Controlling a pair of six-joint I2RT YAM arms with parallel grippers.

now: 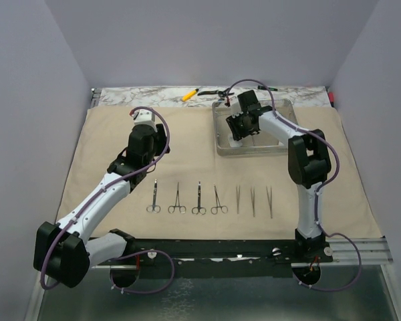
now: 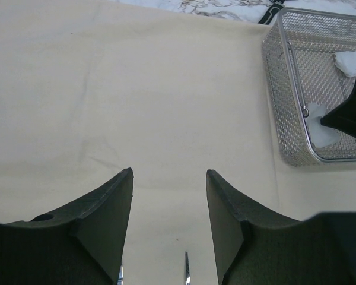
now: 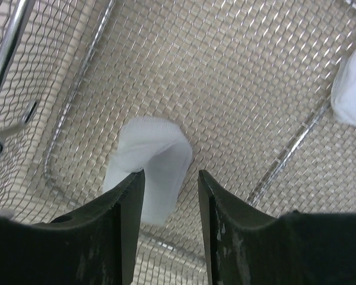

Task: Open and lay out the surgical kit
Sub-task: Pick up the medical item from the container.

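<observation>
Right wrist: R tool (image 3: 171,173) over gauze (image 3: 148,142), tray (image 3: 41,77) wall close.

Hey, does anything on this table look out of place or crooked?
Mostly tidy: the clamps and tweezers lie in a straight row on the cloth. Only the yellow pen and black-handled pliers stand out, lying askew on the marble strip beyond the cloth's far edge.
</observation>
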